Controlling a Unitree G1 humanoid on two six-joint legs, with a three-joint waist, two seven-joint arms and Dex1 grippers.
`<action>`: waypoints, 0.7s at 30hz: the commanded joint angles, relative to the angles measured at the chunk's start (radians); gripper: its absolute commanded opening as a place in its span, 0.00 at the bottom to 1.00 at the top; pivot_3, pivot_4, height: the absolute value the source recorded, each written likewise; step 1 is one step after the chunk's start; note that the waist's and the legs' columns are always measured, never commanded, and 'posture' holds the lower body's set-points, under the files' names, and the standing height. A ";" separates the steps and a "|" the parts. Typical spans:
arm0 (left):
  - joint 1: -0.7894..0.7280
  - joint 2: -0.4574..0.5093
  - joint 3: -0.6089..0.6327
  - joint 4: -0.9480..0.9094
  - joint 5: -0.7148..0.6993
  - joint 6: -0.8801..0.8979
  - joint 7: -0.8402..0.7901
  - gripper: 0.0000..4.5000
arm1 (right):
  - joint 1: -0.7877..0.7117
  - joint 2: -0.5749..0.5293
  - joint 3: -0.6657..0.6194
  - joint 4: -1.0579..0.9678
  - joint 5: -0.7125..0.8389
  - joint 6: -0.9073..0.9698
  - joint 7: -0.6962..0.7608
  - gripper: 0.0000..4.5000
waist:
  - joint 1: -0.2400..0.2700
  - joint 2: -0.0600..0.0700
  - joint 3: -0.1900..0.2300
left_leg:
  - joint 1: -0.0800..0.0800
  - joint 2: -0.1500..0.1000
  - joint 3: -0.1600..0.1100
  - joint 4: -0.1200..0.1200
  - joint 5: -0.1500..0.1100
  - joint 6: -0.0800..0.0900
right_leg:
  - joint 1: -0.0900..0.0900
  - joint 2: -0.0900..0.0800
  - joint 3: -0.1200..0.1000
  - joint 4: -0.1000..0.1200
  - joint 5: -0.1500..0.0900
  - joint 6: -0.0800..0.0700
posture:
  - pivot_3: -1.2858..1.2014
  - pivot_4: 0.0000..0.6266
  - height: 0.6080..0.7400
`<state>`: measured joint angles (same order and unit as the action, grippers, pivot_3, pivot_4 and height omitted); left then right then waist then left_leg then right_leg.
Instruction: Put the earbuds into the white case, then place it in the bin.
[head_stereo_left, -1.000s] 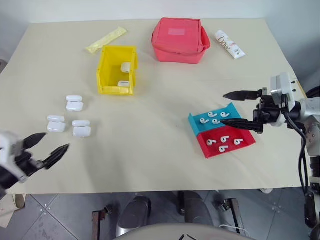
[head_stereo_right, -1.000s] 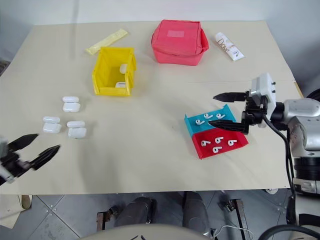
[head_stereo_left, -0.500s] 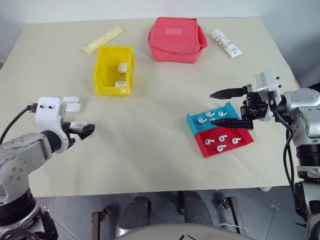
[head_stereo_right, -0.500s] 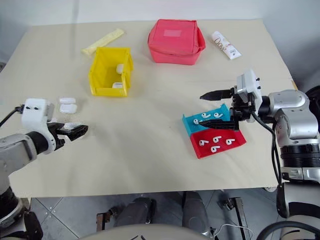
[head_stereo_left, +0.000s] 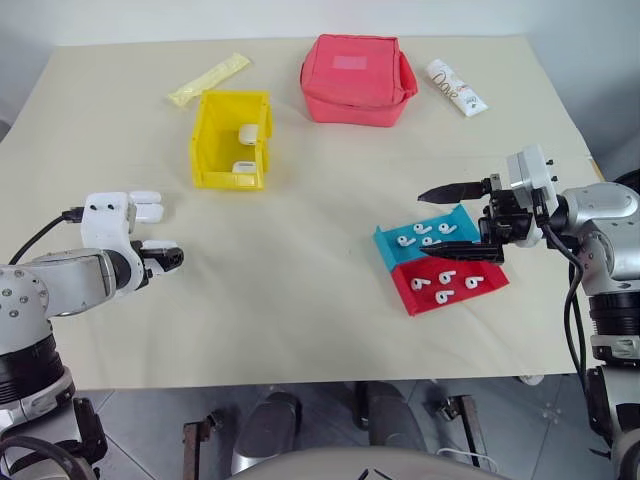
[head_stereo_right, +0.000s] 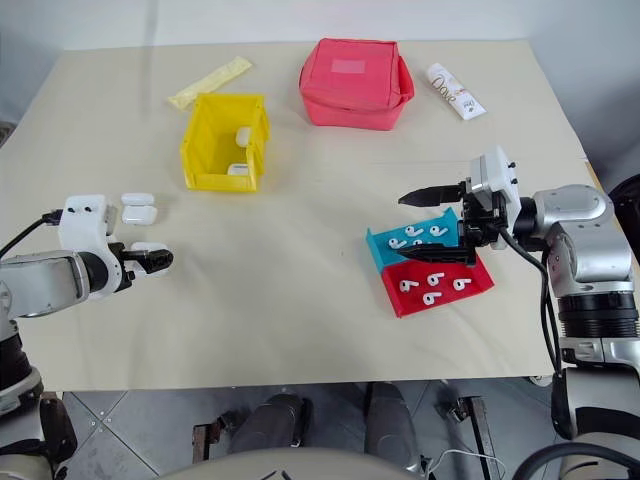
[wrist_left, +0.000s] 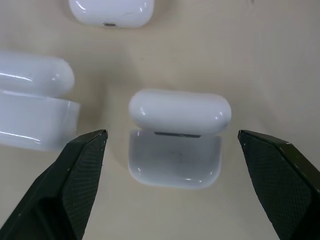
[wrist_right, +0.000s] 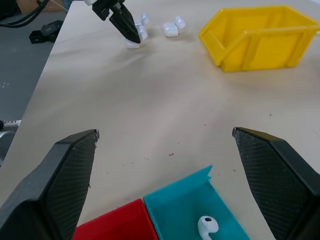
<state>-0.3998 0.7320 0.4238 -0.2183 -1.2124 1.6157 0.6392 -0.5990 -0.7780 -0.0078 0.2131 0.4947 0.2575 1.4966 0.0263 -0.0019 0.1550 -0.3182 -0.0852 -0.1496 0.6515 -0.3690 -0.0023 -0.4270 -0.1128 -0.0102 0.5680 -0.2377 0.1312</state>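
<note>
Several white cases lie at the table's left. One white case (wrist_left: 176, 160), its lid raised, sits between the tips of my left gripper (wrist_left: 171, 133), which is open and points down at it without touching. The same case (head_stereo_right: 147, 247) peeks out above the fingers in the right eye view. A second case (head_stereo_left: 147, 207) lies just behind. My right gripper (head_stereo_left: 424, 220) is open, hovering over the teal tray (head_stereo_left: 385, 241). Earbuds (head_stereo_left: 405, 240) lie in that tray, and more earbuds (head_stereo_left: 445, 278) in the red tray (head_stereo_left: 497, 287). The yellow bin (head_stereo_left: 213, 150) stands back left with two cases inside.
A red fabric pouch (head_stereo_left: 358, 78) sits at the back, with a white tube (head_stereo_left: 457, 87) to its right and a pale yellow packet (head_stereo_left: 212, 80) to its left. Bare table lies between the cases and the trays.
My left arm has swung in from the table's front left edge over the cluster of cases, and its gripper has tipped downward. The right gripper has barely moved.
</note>
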 joint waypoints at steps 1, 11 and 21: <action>-0.015 0.060 -0.026 0.054 -0.116 -0.001 0.065 0.99 | 0.006 -0.006 -0.023 -0.038 0.013 -0.008 0.013 1.00 | 0.000 0.000 0.000 | 0.000 0.000 0.000 0.000 0.000 0.000 | -0.001 0.000 0.000 0.000 0.000 0.000 | 0.52 0.24 1.00; -0.083 0.147 -0.129 0.234 -0.285 -0.001 0.182 0.99 | 0.028 -0.003 -0.028 -0.060 0.016 -0.003 -0.003 1.00 | 0.002 -0.001 -0.001 | 0.000 -0.001 0.002 0.000 0.000 0.000 | -0.001 0.000 0.001 0.003 -0.001 -0.001 | 0.52 0.24 1.00; -0.181 0.136 -0.200 0.337 -0.202 -0.001 0.132 0.99 | 0.044 -0.006 -0.035 -0.080 0.022 0.009 -0.013 1.00 | 0.000 -0.001 -0.001 | 0.001 -0.006 0.002 0.000 0.001 0.000 | -0.001 -0.001 0.002 0.005 -0.001 -0.001 | 0.52 0.24 1.00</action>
<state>-0.5686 0.8622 0.2260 0.1031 -1.4332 1.6154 0.7855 -0.5597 -0.7763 -0.0089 0.1653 0.4966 0.2654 1.4842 0.0265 -0.0032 0.1541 -0.3173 -0.0907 -0.1479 0.6519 -0.3678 -0.0021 -0.4287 -0.1137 -0.0080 0.5728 -0.2384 0.1301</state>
